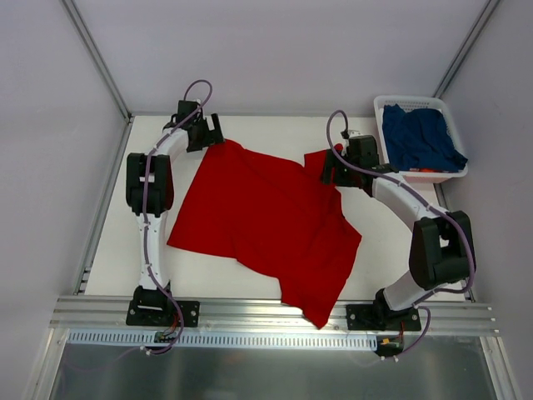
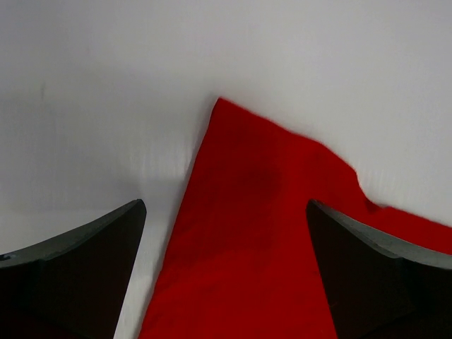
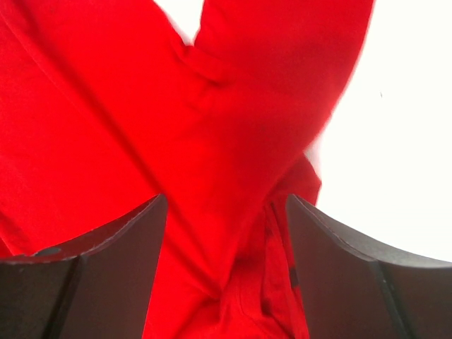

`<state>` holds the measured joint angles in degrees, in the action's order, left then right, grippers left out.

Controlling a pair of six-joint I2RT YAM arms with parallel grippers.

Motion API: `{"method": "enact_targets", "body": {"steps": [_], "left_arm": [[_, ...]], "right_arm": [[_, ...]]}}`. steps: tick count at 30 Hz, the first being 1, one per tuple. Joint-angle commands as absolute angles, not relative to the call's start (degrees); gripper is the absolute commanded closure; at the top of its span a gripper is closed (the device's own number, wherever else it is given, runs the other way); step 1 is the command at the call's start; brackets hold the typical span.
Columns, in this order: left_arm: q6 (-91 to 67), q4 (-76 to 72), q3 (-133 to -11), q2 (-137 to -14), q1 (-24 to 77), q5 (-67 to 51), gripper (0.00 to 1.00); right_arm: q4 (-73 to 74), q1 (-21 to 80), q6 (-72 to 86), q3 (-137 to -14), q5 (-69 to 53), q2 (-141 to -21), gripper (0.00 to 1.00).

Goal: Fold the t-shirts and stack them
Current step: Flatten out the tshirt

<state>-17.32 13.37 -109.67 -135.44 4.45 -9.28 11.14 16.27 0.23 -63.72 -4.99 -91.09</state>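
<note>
The red t-shirt (image 1: 266,221) lies spread and slightly askew on the white table, one corner hanging over the near edge. A dark navy t-shirt (image 1: 420,137) is bunched in the white basket. My left gripper (image 1: 208,132) hovers at the red shirt's far left corner. In the left wrist view this gripper (image 2: 226,212) is wide open, the red corner (image 2: 247,233) lying between its fingers (image 2: 78,268). My right gripper (image 1: 333,171) is over the far right sleeve. The right wrist view shows it (image 3: 226,212) open, with rumpled red cloth (image 3: 233,141) between its fingers (image 3: 353,275).
The white plastic basket (image 1: 379,104) stands at the table's far right corner, close behind the right gripper. Bare white table (image 1: 166,275) shows left of the shirt and along the far edge. Grey walls enclose the table at the back and sides.
</note>
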Motion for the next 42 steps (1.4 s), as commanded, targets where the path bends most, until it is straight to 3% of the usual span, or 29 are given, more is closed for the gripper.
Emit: {"method": "enact_targets", "body": {"steps": [1, 4, 9, 35, 38, 40, 42], "left_arm": [[-20.6, 12.5, -102.9, -125.0, 4.1, -7.6, 0.01], [-21.7, 8.4, -95.6, -120.8, 4.2, -8.3, 0.01], [-20.8, 8.1, -96.1, -121.1, 4.0, -8.5, 0.01], [-20.5, 12.2, -118.1, -140.0, 3.9, -14.7, 0.01], [-20.7, 12.4, -119.6, -141.1, 3.8, -16.0, 0.03], [-20.8, 12.7, -120.4, -141.6, 3.8, -16.4, 0.14], [-20.9, 12.8, -120.5, -141.9, 3.8, -16.9, 0.17]], "right_arm": [[7.7, 15.8, 3.2, -60.1, -4.0, -84.3, 0.28], [7.6, 15.7, 3.2, -57.2, -2.5, -82.3, 0.27], [8.5, 14.7, 2.7, -56.5, -2.7, -81.5, 0.26], [8.1, 14.6, 1.8, -57.2, -6.9, -82.2, 0.26], [8.0, 14.5, 1.9, -57.1, -6.9, -82.0, 0.26], [7.9, 14.6, 2.0, -57.1, -6.9, -81.9, 0.26], [7.8, 14.6, 2.0, -57.1, -6.7, -82.1, 0.26]]}}
